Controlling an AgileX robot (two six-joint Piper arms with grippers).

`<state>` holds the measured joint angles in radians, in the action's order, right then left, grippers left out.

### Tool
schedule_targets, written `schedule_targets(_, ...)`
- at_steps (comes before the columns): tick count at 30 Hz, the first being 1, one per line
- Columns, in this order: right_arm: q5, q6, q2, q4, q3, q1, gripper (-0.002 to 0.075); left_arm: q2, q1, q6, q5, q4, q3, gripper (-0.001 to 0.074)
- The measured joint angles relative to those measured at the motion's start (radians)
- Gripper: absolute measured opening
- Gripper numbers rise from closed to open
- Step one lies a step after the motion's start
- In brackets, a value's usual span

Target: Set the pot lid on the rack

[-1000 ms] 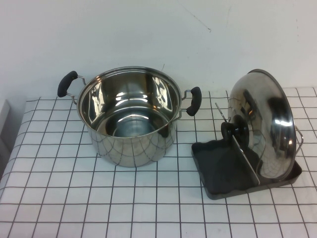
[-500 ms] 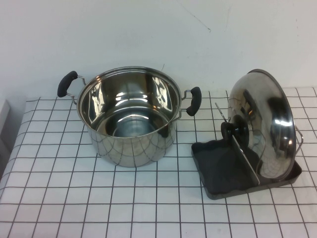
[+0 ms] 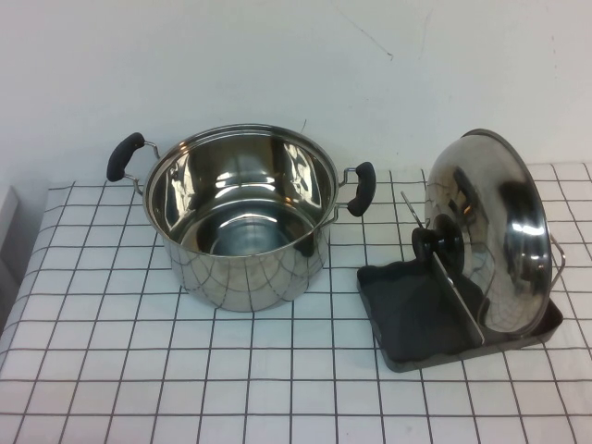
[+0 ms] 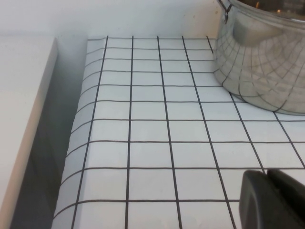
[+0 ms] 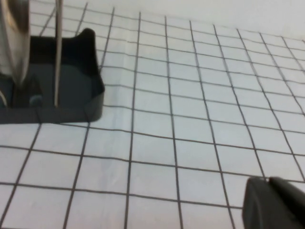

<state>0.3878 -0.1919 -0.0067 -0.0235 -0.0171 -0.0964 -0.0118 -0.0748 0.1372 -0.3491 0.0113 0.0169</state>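
Observation:
The shiny pot lid (image 3: 490, 231) stands on edge in the rack (image 3: 435, 231), its black knob (image 3: 437, 243) facing the pot. The rack's dark grey tray (image 3: 407, 319) sits at the right of the table. The tray's corner (image 5: 71, 95) and a wire loop show in the right wrist view, with the lid's edge (image 5: 14, 38). Neither arm shows in the high view. My left gripper (image 4: 267, 174) is shut and empty over the checked cloth near the pot. My right gripper (image 5: 268, 181) is shut and empty over the cloth, away from the tray.
A deep steel pot (image 3: 242, 217) with two black handles stands at the table's middle left; its side shows in the left wrist view (image 4: 262, 57). The table's left edge (image 4: 71, 138) drops off beside a white surface.

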Motion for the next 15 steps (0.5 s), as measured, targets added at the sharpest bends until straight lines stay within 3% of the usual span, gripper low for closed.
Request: schedule_targets(15, -0.008, 0.049, -0.005, -0.009, -0.004, 0.001, -0.0001, -0.002, 0.000, 0.000, 0.000, -0.002, 0.000, -0.0001)
